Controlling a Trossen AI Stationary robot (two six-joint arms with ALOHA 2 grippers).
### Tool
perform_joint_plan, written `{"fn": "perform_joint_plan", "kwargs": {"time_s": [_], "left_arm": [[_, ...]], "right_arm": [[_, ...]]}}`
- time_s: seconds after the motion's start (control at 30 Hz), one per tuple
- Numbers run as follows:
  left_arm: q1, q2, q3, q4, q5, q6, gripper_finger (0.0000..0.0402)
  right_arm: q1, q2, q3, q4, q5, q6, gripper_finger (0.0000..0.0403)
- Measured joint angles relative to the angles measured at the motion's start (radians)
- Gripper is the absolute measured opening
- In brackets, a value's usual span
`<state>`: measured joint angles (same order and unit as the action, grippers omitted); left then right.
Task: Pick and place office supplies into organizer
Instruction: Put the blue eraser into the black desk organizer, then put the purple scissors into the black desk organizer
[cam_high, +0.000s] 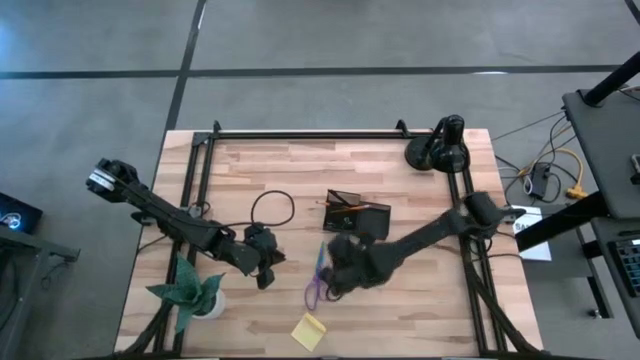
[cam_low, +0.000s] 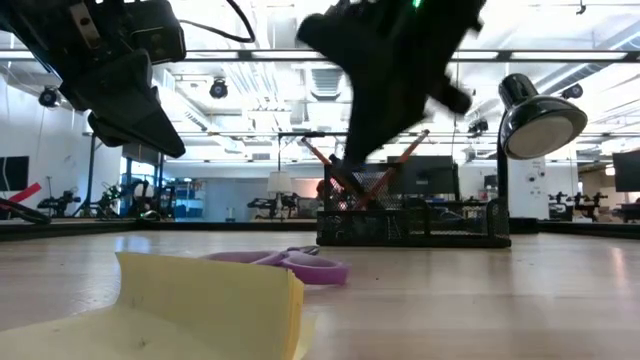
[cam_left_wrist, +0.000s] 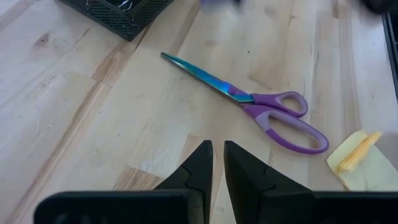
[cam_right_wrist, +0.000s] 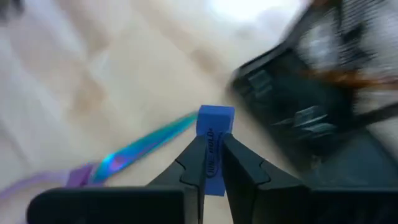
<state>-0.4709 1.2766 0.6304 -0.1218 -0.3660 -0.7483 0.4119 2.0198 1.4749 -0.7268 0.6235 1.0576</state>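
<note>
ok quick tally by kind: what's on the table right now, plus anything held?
Scissors: 1
Sticky-note pad: 1
Blue eraser-like block, in right gripper: 1
Organizer: 1
Lamp: 1
Potted plant: 1
Pencils, in organizer: 2
Total: 8

Purple-handled scissors (cam_left_wrist: 261, 106) flat on wood, near mesh organizer (cam_high: 358, 212).

- The table (cam_left_wrist: 81, 118) is pale wood in jointed strips, with visible grain, a knot, and a smooth, faintly sheened finish.
- The scissors (cam_left_wrist: 249, 99) have glossy metal blades with an iridescent blue-green tint and smooth purple plastic handles.
- The sticky-note pad (cam_low: 210, 305) is matt yellow paper.
- The organizer (cam_low: 410, 220) looks like dark mesh or perforated material.
- The blue block (cam_right_wrist: 214, 134) is matt and rubbery-looking, with printed lettering.
- The lamp (cam_low: 535, 125) looks like smooth black plastic or metal.
</note>
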Motion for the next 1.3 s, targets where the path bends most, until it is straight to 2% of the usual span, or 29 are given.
{"fn": "perform_joint_plan", "kwargs": {"time_s": [0.1,0.2,0.37,0.53,0.8,0.87,0.97,1.03,1.2,1.3], "left_arm": [[0.001,0.000,0.000,0.000,0.000,-0.003,0.0025],[0.001,0.000,0.000,0.000,0.000,-0.004,0.0025],[0.005,0.000,0.000,-0.001,-0.001,-0.004,0.0025],[0.006,0.000,0.000,0.000,0.000,-0.003,0.0025],[0.007,0.000,0.000,0.000,-0.001,-0.004,0.0025],[0.009,0.000,0.000,-0.001,-0.001,-0.003,0.0025],[0.018,0.000,0.000,-0.001,-0.001,-0.003,0.0025],[0.025,0.000,0.000,-0.001,-0.001,-0.003,0.0025],[0.027,0.000,0.000,-0.002,-0.001,-0.003,0.0025],[0.032,0.000,0.000,-0.004,0.000,-0.003,0.0025]], "right_arm": [[-0.033,-0.077,-0.004,-0.098,0.106,0.016,0.0032],[-0.096,-0.143,-0.021,-0.159,0.168,-0.019,0.0031],[-0.209,-0.184,-0.048,-0.166,0.172,-0.227,0.0030],[-0.298,-0.200,-0.054,-0.148,0.161,-0.346,0.0019],[-0.265,-0.205,-0.051,-0.131,0.038,-0.364,0.0008],[-0.253,-0.202,-0.054,-0.123,-0.049,-0.374,0.0008],[-0.216,-0.178,-0.063,-0.037,-0.238,-0.426,0.0008],[-0.185,-0.154,-0.066,0.021,-0.313,-0.455,0.0010],[-0.142,-0.087,-0.061,0.067,-0.378,-0.499,0.0038],[-0.117,-0.049,-0.036,0.050,-0.397,-0.691,0.0069]]}}
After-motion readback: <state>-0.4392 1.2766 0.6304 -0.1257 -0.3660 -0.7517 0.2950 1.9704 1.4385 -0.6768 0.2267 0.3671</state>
